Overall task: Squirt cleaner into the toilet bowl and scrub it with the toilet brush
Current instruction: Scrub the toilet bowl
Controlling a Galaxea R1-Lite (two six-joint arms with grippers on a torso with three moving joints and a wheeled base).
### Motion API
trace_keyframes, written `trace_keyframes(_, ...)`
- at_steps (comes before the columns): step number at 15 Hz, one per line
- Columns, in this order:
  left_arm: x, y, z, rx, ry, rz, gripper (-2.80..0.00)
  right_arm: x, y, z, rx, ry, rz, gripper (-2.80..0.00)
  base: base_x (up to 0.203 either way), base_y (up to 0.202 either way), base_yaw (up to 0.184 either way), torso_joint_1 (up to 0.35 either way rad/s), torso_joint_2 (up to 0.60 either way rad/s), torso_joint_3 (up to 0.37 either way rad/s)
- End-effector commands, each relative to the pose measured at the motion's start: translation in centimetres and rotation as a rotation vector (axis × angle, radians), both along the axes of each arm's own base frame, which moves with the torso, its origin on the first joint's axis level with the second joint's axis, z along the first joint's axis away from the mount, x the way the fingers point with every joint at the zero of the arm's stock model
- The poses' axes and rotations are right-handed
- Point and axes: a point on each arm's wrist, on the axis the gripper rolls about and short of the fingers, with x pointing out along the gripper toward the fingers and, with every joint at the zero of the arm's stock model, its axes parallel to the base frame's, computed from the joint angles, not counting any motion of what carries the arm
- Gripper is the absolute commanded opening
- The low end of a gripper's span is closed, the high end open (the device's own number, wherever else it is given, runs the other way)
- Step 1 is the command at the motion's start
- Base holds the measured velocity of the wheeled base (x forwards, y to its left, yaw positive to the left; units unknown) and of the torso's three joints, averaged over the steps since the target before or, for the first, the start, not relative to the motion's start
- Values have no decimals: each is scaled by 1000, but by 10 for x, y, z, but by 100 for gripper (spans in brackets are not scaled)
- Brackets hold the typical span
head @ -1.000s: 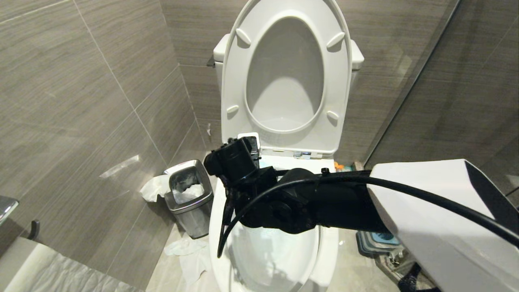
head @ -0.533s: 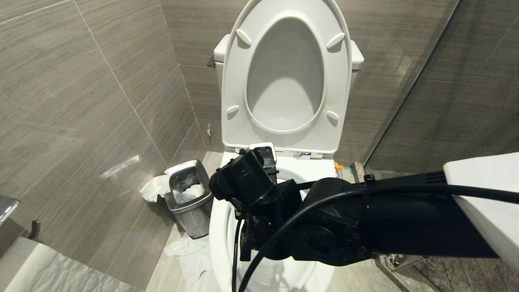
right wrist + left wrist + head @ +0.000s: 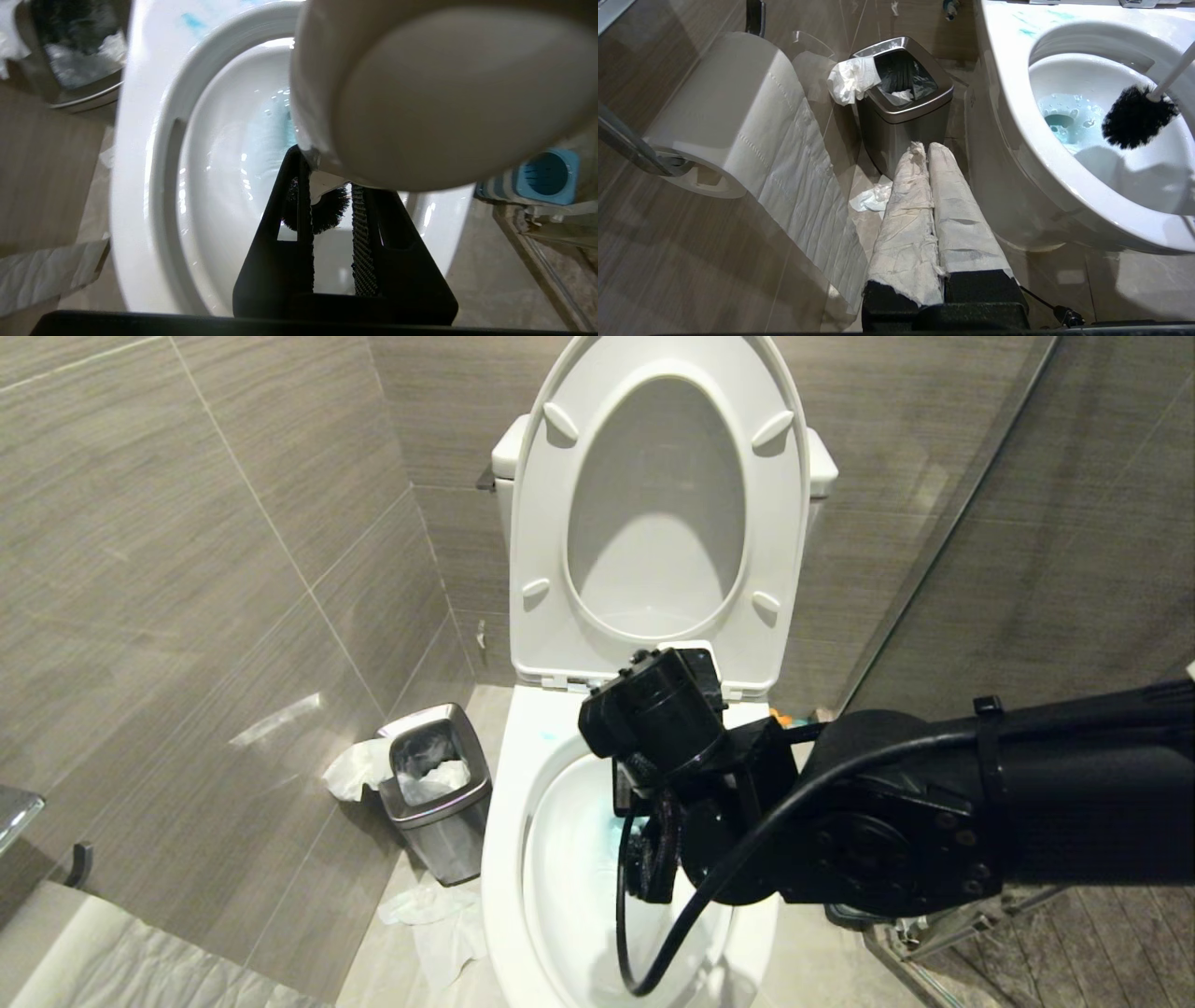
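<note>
The toilet brush (image 3: 1139, 115) is held inside the toilet bowl (image 3: 509, 821), its dark bristle head hanging just above the tinted water near the drain, apparently clear of the ceramic, though contact cannot be ruled out. Its pale handle runs up and out of the bowl to the right hand (image 3: 329, 186), which is closed on the handle; the rounded tip of the handle fills much of the right wrist view. The cleaner (image 3: 1069, 123) is seen as a pale blue tint in the water, with a streak down the inner wall and a few turquoise smears on the broad rim near the hinge.

From this, the squirting step is judged done, since cleaner is already in the bowl and no bottle is held. The scrubbing is judged to be under way or just beginning; the walls under the rim appear yet to be worked, and the brush would then have to go back to the striped blue holder (image 3: 537, 179) on the floor beside the bowl.

The left hand (image 3: 931, 205), its fingers wrapped in white paper and pressed together, is parked low beside the steel waste bin (image 3: 901, 100) and a toilet roll (image 3: 724, 116).

No brand, label or writing can be read anywhere.
</note>
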Motion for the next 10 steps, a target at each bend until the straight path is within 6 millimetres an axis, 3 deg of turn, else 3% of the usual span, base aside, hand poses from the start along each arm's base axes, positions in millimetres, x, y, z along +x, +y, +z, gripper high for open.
trace_keyframes(1, 0, 0, 0, 0, 3, -1, -280, 17, -17, 6, 6, -17, -71, -280, 0, 0, 0, 0, 0, 0)
trace_keyframes(5, 0, 0, 0, 0, 3, -1, -280, 42, -20, -1, -3, -20, -120, -280, 0, 0, 0, 0, 0, 0)
trace_keyframes(10, 0, 0, 0, 0, 3, -1, -280, 78, -1, -3, 17, -62, -127, -280, 0, 0, 0, 0, 0, 0)
